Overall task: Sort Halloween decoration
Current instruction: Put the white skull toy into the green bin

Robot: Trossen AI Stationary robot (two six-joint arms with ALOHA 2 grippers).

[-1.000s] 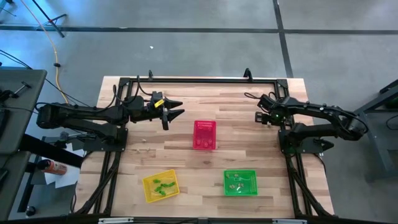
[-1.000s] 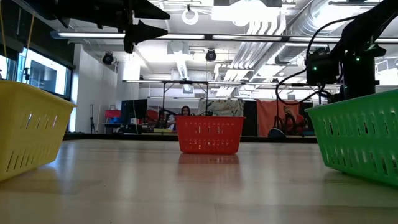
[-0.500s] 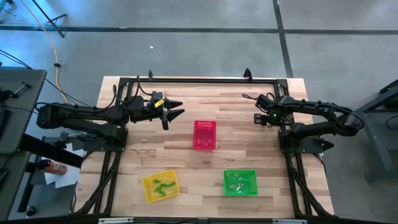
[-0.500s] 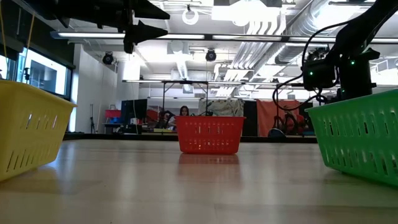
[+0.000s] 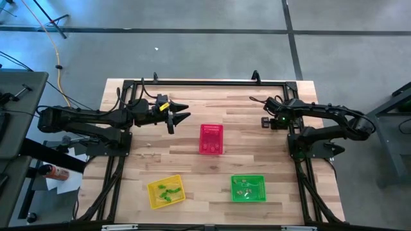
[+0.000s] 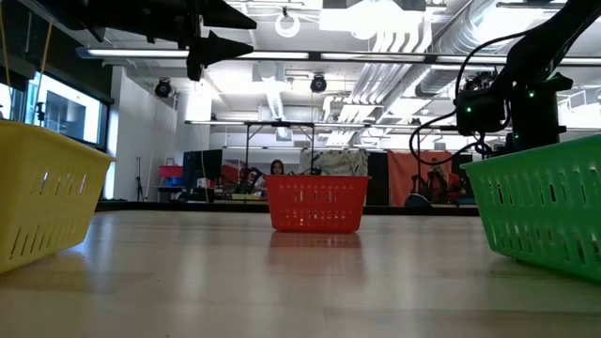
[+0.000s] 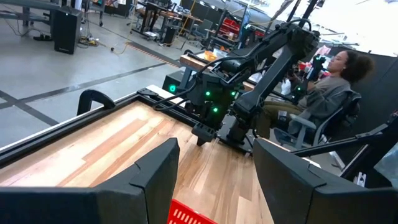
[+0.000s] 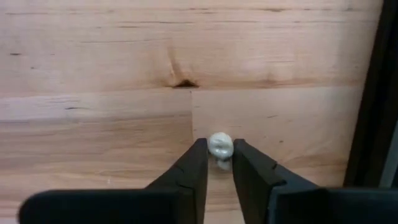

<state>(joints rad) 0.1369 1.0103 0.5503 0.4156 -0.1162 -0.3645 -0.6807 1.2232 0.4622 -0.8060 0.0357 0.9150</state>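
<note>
My right gripper (image 8: 219, 154) hangs over the far right of the table (image 5: 265, 121), shut on a tiny pale whitish trinket (image 8: 219, 145). My left gripper (image 5: 183, 113) is open and empty, held high over the far left part of the table, left of the pink-red basket (image 5: 211, 138). The yellow basket (image 5: 166, 191) at the near edge holds several green trinkets. The green basket (image 5: 248, 188) beside it holds a few small trinkets. In the left wrist view (image 7: 214, 155) the fingers stand wide apart, with the red basket's rim (image 7: 189, 214) below them. My right gripper pinches the round whitish trinket (image 8: 220, 142) between its two fingertips (image 8: 200, 155), only at their free ends. The fingers point down at the table from above. In the low view the gripper (image 6: 481, 105) is low down behind the green basket.
A black frame (image 5: 205, 82) runs along the far edge and down both sides of the wooden table. Bare wood lies between the three baskets. A person sits beyond the table's right side (image 7: 326, 87). The left arm's base (image 5: 106, 131) and the right arm's base (image 5: 311, 141) stand on the table's sides.
My right gripper has come down a little toward the table top. My left arm has kept still.
</note>
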